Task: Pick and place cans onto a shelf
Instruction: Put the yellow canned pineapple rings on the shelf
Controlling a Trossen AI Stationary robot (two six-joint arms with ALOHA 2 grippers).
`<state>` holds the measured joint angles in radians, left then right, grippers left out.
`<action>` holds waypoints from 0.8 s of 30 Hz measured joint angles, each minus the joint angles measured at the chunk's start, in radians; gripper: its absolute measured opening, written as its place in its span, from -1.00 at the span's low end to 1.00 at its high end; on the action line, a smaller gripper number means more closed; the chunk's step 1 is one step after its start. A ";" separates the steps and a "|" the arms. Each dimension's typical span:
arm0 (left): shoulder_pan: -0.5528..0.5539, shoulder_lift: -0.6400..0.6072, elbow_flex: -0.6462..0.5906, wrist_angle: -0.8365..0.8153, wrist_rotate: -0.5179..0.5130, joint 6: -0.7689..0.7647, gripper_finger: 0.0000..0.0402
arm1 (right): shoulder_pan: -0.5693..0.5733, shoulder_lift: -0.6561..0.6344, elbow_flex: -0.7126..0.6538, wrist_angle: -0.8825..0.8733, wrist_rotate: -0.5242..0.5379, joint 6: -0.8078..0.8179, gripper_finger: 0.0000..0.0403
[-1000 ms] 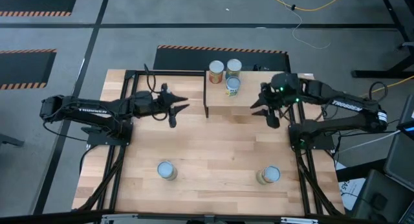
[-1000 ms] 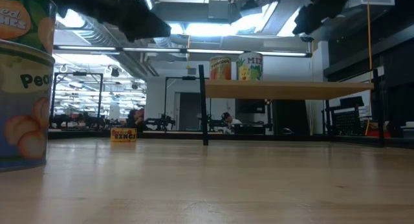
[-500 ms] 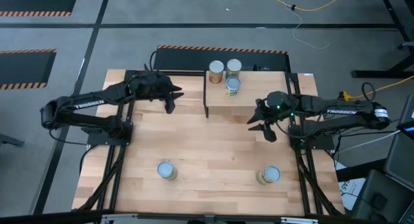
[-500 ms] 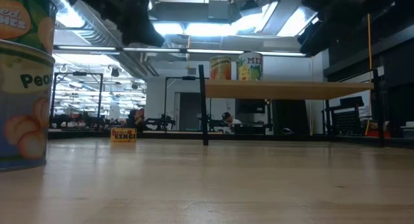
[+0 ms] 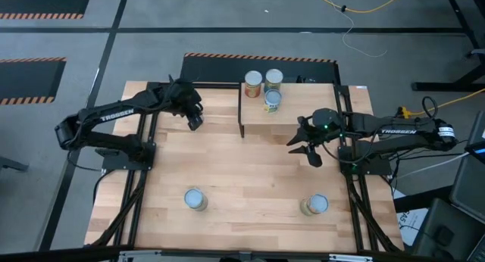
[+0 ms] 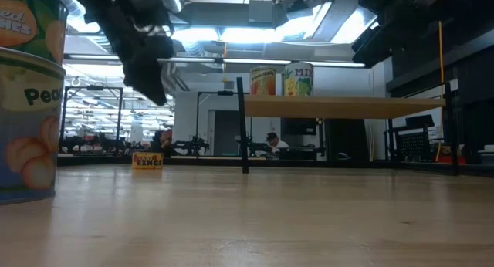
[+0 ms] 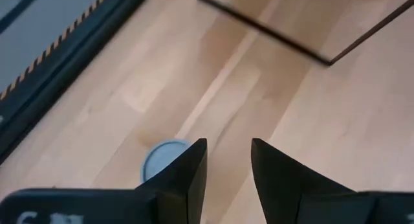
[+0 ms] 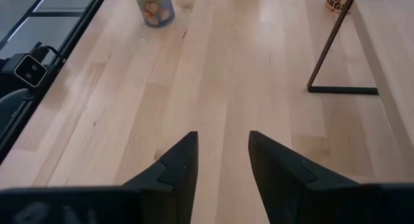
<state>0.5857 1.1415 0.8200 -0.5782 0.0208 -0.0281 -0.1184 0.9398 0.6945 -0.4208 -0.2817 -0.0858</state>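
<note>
Three cans stand upright on the shelf's wooden board (image 5: 292, 114): an orange-labelled can (image 5: 253, 84), a green and yellow can (image 5: 273, 80) and a blue-topped can (image 5: 272, 101). Two more cans stand on the tabletop near the front: a peach-labelled can (image 5: 195, 199) and a second can (image 5: 314, 205). My left gripper (image 5: 195, 122) is open and empty, hanging left of the shelf above the table; its wrist view shows a grey-topped can (image 7: 165, 158) below. My right gripper (image 5: 303, 146) is open and empty, just in front of the shelf's right part.
The shelf's thin black frame and legs (image 8: 323, 56) stand at the table's far middle. A small orange tin (image 8: 339, 0) sits on the table beside a shelf leg and also shows in the low view (image 6: 147, 160). Bare wooden tabletop (image 5: 250, 179) lies between the two front cans.
My left gripper has swung a little toward the table's far left and turned from pointing right at the shelf to pointing down. My right gripper has drawn away from the shelf, toward the table's near edge and slightly left. Both stay open. No can has moved.
</note>
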 joint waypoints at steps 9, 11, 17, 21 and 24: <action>0.008 0.176 0.000 0.002 -0.002 0.038 -0.44 | 0.000 0.000 0.000 0.001 0.000 0.002 -0.30; 0.008 0.212 0.000 0.003 -0.010 0.037 -0.44 | 0.000 0.000 0.000 0.001 0.000 0.002 -0.30; 0.008 0.304 0.000 0.013 -0.038 0.031 -0.44 | 0.000 0.000 0.000 0.001 0.000 0.001 -0.30; 0.008 0.354 0.000 0.014 -0.081 0.030 -0.44 | 0.000 0.000 0.000 0.001 0.000 0.000 -0.30; 0.008 0.379 -0.001 0.015 -0.090 0.031 -0.44 | 0.000 0.000 0.000 0.001 0.000 0.000 -0.30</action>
<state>0.5938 1.5202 0.8192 -0.5631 -0.0689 0.0025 -0.1184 0.9398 0.6945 -0.4202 -0.2814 -0.0856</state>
